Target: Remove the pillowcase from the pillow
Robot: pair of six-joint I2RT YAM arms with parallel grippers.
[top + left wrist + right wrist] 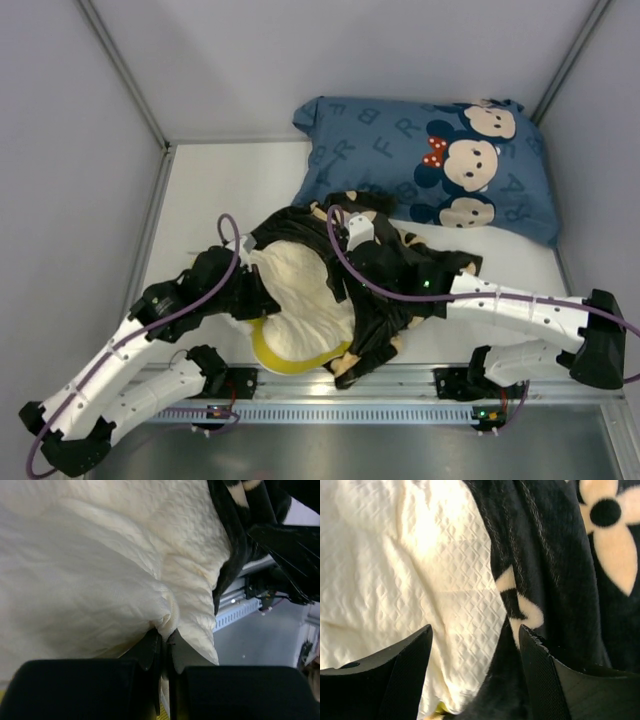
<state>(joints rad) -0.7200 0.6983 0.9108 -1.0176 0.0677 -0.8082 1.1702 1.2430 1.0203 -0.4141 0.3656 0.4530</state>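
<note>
From the top camera, you see the pillow (300, 300) lying near the front rail (350, 385), its cream quilted face bared on the left. The pillowcase (395, 280) is bunched over its right half and far end. A blue pillow (440, 160) sits behind them in the back corner. Your left gripper (245, 285) is pressed against the pillow's left edge, and your right gripper (345, 245) is over the dark fabric. From this height you cannot tell how far either one is open.

On your left wrist camera, the left gripper (164, 637) has its jaws pinched together on a gathered fold of the pillow (100, 580). The pillowcase (235, 540) hangs beyond it at the upper right, above the rail (240, 612).

On your right wrist camera, the right gripper (475, 650) stands wide and holds nothing. One finger sits over the pillow (395, 555) and the other over the pillowcase (560, 555), so the cover's edge runs between them.
</note>
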